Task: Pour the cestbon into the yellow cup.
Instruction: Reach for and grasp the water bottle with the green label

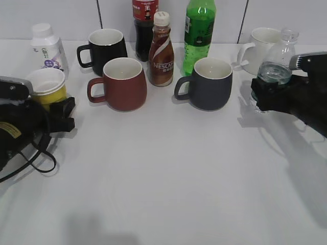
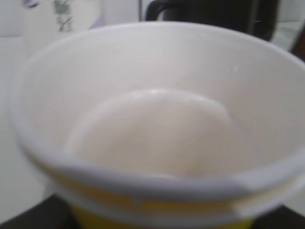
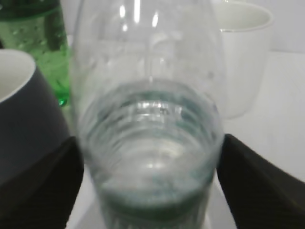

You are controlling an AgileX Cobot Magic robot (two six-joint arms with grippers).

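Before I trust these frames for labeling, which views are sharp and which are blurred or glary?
Exterior view: sharp, evenly lit, soft shadows under the right claw. Left wrist view: the yellow cup fills the frame, soft and out of focus. Right wrist view: the cestbon is blurred, with white glare streaks near its top.

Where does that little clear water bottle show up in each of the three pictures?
Exterior view: the cestbon is at the right edge, in the right gripper.
Left wrist view: not in it.
Right wrist view: the cestbon fills the middle.
Shared landmark: the white mug just behind it.
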